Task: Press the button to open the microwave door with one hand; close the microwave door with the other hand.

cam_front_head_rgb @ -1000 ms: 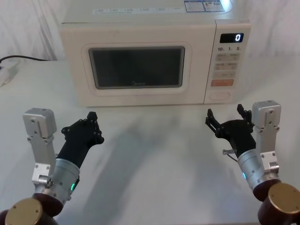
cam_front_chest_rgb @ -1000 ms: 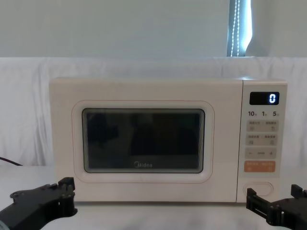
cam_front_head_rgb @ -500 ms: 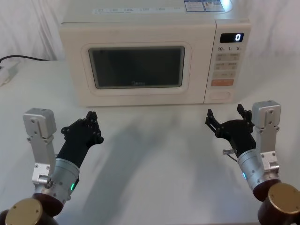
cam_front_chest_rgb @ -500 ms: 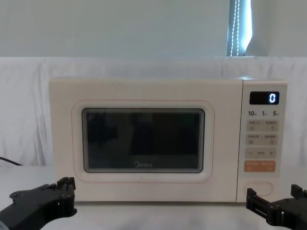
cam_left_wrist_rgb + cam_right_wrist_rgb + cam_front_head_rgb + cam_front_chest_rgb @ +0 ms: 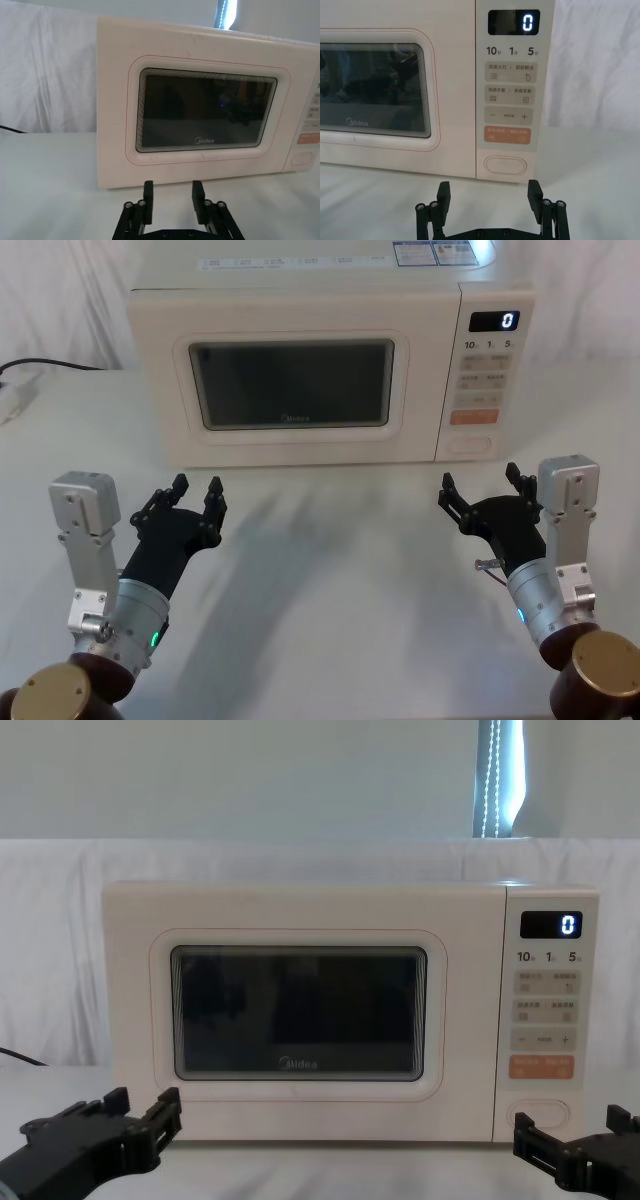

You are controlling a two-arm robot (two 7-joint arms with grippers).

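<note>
Button [image 5: 469, 444] at 5 o'clock of microwave [image 5: 300, 300] front, below orange key [image 5: 473, 417]. Microwave door [image 5: 298, 396] closed; interior dark behind glass. Left tool [image 5: 196, 488] jaws narrowly apart, right tool [image 5: 480, 483] spread wide, both above surface [image 5: 330, 570], touching nothing

Place: it looked like a test room.
Clues: a white cloth [image 5: 60, 950] hung behind the white bench [image 5: 330, 570], below a plain grey wall.
</note>
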